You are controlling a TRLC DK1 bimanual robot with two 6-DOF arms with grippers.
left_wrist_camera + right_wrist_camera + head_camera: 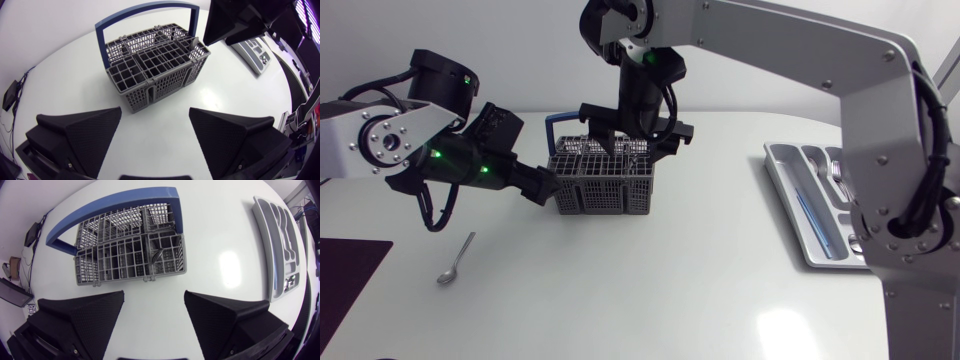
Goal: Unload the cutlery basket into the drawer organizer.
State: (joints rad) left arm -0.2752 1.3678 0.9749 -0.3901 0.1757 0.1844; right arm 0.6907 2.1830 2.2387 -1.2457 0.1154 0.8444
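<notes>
While the grey cutlery basket (pixel 603 183) sits mid-table toward the far side, the right gripper (pixel 154 296) hangs directly above it, fingers spread wide, empty. Left gripper (pixel 155 111) just left of basket, also wide, holding nothing. Drawer organizer (pixel 782 175) at right edge; spoon (pixel 455 260) near left.

The left arm (pixel 380 140) comes in low from the side, wrist angled down, and the left hand (pixel 542 188) points to the right with its fingers spread wide. The right arm (pixel 800 50) arches high across the middle, and the right hand (pixel 632 140) points straight down, fingers likewise parted.
</notes>
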